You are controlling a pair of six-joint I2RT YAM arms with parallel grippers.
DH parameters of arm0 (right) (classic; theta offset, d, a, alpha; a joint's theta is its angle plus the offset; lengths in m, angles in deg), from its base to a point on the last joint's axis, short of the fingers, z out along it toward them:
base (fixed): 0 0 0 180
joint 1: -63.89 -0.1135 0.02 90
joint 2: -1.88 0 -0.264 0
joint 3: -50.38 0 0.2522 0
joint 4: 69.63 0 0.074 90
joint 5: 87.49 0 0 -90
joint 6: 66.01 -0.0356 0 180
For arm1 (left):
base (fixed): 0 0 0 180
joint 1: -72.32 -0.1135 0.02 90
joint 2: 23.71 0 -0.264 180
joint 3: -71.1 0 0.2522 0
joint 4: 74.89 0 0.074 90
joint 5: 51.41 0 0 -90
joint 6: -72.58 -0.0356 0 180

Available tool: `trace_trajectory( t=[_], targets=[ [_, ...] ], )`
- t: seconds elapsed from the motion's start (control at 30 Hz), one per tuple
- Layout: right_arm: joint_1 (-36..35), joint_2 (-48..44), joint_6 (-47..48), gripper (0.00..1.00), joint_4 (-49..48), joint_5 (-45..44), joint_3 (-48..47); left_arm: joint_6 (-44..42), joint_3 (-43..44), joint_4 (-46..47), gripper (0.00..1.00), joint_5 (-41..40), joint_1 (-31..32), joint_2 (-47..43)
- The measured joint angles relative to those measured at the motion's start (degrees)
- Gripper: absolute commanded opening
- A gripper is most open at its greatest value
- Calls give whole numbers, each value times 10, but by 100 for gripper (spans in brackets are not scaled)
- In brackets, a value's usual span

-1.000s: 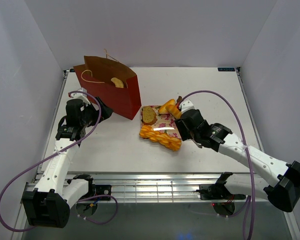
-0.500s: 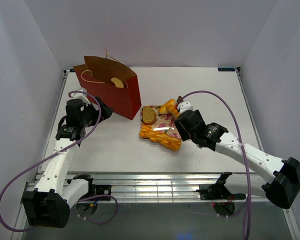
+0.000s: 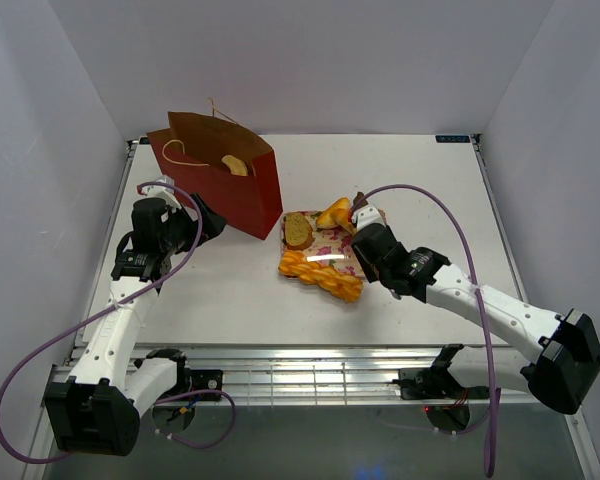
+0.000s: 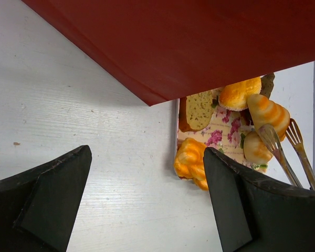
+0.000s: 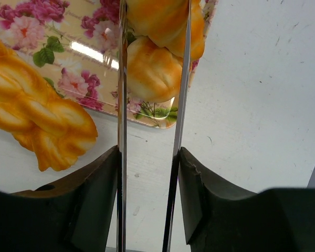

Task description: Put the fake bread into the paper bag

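Right arm (image 3: pixel 480 300) stretched low, wrist angled toward tray (image 5: pixel 89 52). Right gripper (image 5: pixel 152 21) over tray's right end, tines straddling roll (image 5: pixel 152 73); true pinch cannot tell. Twisted loaf (image 3: pixel 320 275) across tray's near edge. Left gripper (image 4: pixel 147 199) spread, empty, left of tray, beside paper bag (image 3: pixel 225 190).

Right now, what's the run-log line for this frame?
right end effector: holding tongs astride roll on tray | left end effector: open, near bag | bag: upright, one bread inside

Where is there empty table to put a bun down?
The table's far right corner, beyond the floral tray, is bare; so is the front strip between the two arms. It's tight between the paper bag and the tray.
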Motion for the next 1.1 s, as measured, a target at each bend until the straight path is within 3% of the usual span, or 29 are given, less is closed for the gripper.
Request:
trace_trajectory(
  t=[0.13,0.6,0.67,1.1],
  targets=[
    [0,-2,0,34,-4,5,0,0,-1,0,98,1,0,0],
    [0,-65,-2,33,16,38,-18,0,-2,0,98,2,0,0],
    [0,-79,-3,26,15,47,-24,0,-2,0,98,2,0,0],
    [0,-84,-8,17,12,108,-74,0,-2,0,98,2,0,0]
  ],
)
